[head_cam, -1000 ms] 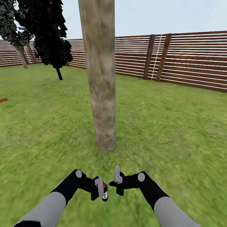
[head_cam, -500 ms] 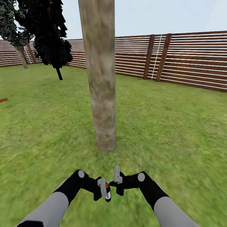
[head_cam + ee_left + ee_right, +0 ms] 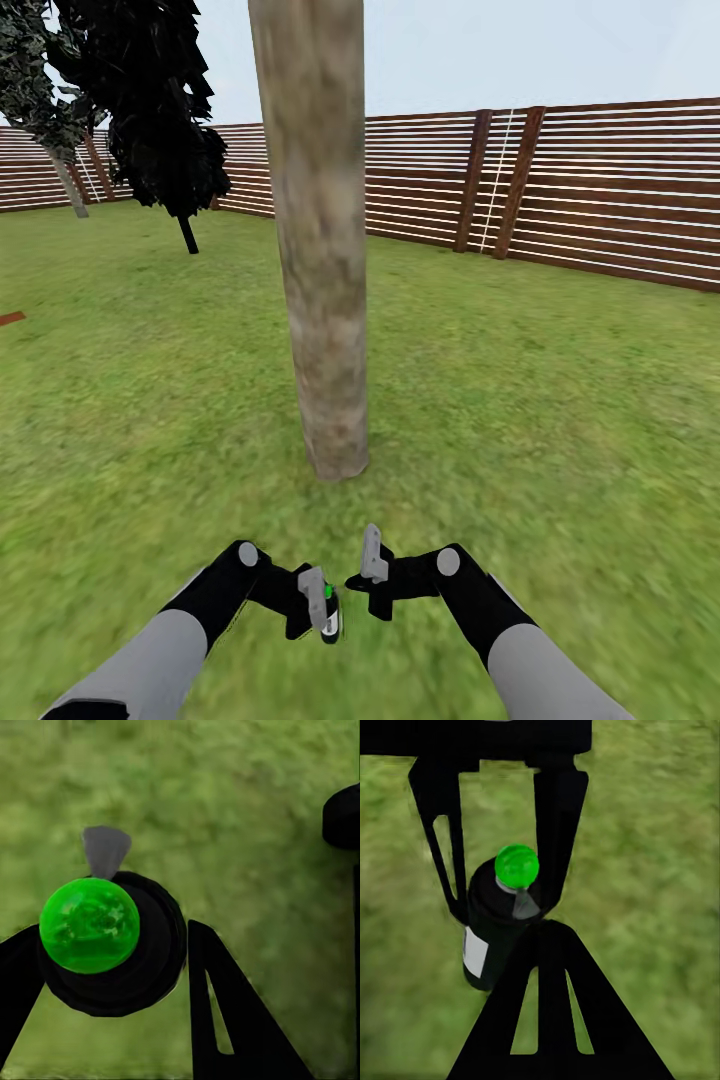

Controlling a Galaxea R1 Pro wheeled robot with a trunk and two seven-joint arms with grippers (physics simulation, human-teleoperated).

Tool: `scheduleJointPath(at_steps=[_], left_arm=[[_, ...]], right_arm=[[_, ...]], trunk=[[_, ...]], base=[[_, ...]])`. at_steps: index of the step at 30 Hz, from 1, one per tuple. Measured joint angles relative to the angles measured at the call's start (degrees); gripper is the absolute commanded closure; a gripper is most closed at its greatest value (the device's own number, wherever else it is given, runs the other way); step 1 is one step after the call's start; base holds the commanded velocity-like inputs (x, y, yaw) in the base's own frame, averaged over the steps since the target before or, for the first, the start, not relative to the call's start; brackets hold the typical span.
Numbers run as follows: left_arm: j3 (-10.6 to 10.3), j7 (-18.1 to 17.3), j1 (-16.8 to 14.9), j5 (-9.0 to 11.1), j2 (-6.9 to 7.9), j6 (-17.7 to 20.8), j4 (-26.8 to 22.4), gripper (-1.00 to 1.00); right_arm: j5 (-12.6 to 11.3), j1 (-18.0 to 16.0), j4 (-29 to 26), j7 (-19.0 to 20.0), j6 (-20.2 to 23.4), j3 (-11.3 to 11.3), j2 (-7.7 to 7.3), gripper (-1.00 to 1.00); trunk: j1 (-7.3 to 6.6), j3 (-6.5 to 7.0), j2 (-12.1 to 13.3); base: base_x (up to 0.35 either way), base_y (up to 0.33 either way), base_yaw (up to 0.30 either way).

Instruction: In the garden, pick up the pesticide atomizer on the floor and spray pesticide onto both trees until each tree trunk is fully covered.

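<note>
The pesticide atomizer (image 3: 330,605) is a small black bottle with a white label and a round green cap. In the head view it sits low in the frame, a little left of the middle, above the grass. The left tool (image 3: 318,606) holds it, with one black finger (image 3: 225,1020) on each side of the bottle. In the left wrist view the green cap (image 3: 89,925) looks big and close, with a small grey spout beside it.

The left arm comes in from the lower left corner, bent at the elbow, and the wrist turns in toward the middle. The right arm comes in from the lower right the same way. The right tool (image 3: 366,574) is just beside the bottle, and I cannot tell how wide it is.

The tree trunk (image 3: 318,240) stands thick and pale in the middle of the frame. The floor (image 3: 560,420) is green grass all around. A brown fence (image 3: 600,190) runs along the back, and a dark tree (image 3: 160,120) stands at the upper left.
</note>
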Motion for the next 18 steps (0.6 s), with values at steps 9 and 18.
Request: scheduleJointPath(at_steps=[9,18], left_arm=[[0.1,0.0,0.6,-0.2,11.51,-0.3,0.1,1.0],[1.2,7.2,1.4,0.7,17.21,0.2,0.1,1.0]], right_arm=[[0.1,0.0,0.1,0.0,-0.1,-0.2,-0.23,-1.0],[0.3,0.1,0.8,-6.2,0.0,-0.5,-3.97,-1.0]], trunk=[[0.0,0.0,0.0],[0.0,0.0,0.0]], base=[[0.0,0.0,0.0],[0.0,0.0,0.0]])
